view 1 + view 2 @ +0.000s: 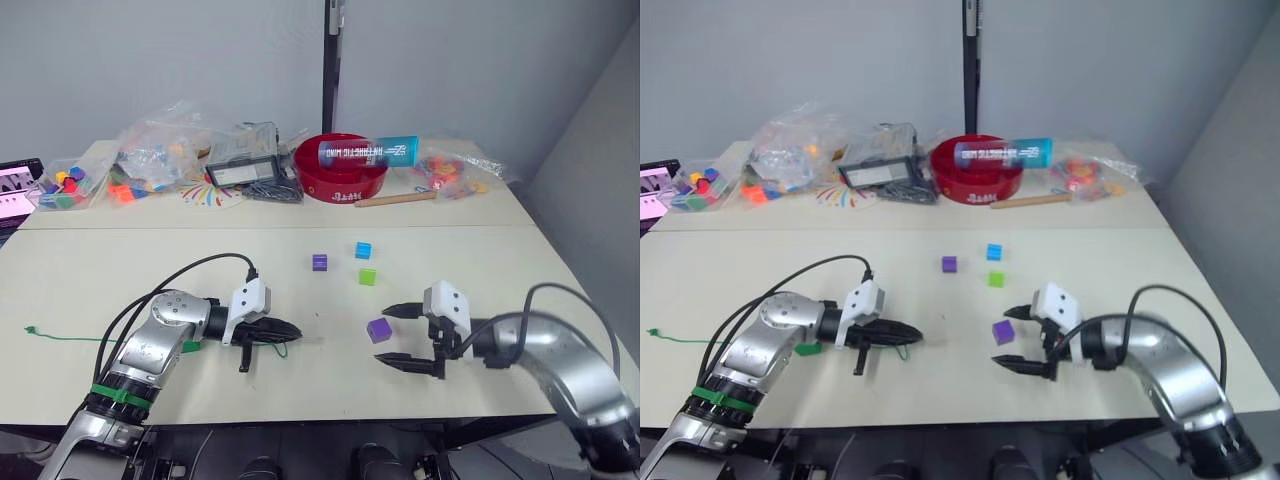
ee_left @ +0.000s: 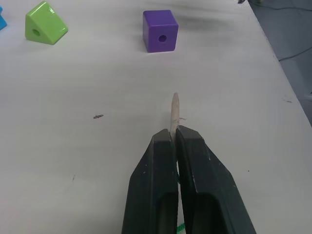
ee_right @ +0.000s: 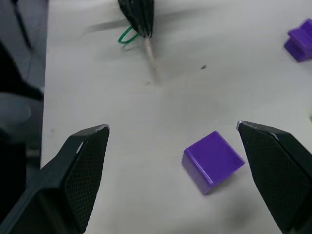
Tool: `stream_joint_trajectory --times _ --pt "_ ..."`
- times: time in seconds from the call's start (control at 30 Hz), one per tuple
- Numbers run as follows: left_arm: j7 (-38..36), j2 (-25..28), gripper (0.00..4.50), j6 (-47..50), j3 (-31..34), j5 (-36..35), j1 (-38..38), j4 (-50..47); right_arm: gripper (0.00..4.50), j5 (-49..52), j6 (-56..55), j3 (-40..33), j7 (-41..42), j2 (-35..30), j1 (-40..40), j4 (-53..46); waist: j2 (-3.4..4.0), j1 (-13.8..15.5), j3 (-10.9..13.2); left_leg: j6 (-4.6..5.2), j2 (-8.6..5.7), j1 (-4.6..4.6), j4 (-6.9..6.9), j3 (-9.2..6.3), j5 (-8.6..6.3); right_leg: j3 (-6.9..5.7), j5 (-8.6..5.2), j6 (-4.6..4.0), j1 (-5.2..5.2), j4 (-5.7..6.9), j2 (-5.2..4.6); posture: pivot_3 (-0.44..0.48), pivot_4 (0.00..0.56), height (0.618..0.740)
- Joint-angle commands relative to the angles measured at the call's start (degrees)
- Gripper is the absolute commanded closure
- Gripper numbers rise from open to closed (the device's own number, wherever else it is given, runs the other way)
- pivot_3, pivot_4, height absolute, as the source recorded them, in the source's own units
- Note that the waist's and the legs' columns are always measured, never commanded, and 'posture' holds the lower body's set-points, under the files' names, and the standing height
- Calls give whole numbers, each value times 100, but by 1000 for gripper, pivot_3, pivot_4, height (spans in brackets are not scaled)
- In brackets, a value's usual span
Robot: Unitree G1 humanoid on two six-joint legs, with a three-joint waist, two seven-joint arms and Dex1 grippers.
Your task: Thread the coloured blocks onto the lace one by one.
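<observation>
Nearest, the right gripper [image 1: 399, 335] moves with fingers spread beside a purple block [image 1: 378, 330]. Left of that block, the left gripper [image 1: 288, 331] pinches the lace [image 2: 175, 113] by its pale tip. Beyond it lie the light green block [image 1: 367, 276], second purple block [image 1: 320, 262] and blue block [image 1: 363, 250].

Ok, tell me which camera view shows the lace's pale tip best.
The left wrist view: the pale tip sticks out from the shut left gripper, aimed toward the holed purple block. The right wrist view shows it smaller, beyond the open right gripper. The eye views show mainly the lace trailing across the table.
</observation>
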Motion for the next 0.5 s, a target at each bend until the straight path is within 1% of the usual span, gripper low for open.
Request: stream_joint_trajectory --times 0.03,0.2,0.27,0.37,0.5 --pt "29 68 4500 -2 137 -112 73 -269 64 -572 -1133 387 635 130 -542 1090 0 19 0 0 0 -2 0 -1 0 -2 0 0 -1 1 -1 0 150 731" --pt "80 126 4500 62 200 -127 219 -456 64 -925 -1988 670 1189 466 -1131 2230 1 52 1 1 -4 -8 0 0 -1 -2 1 2 -5 1 -10 0 150 731" --pt "102 153 4500 78 220 -132 259 -494 582 -989 -2265 717 1371 546 -1238 2541 2 62 2 1 -7 -10 1 0 -1 -3 2 4 -6 2 -13 0 150 731" --pt "108 183 4500 57 237 -135 301 -495 1551 -1009 -2487 694 1499 647 -1332 2804 2 59 1 1 -7 -8 1 0 -1 -3 2 4 -5 1 -14 0 150 731" --pt "96 202 4500 30 266 -136 358 -503 2937 -1011 -2589 647 1569 711 -1361 2909 3 44 2 1 -6 -5 1 1 -1 -2 2 3 -5 4 -13 0 150 731"
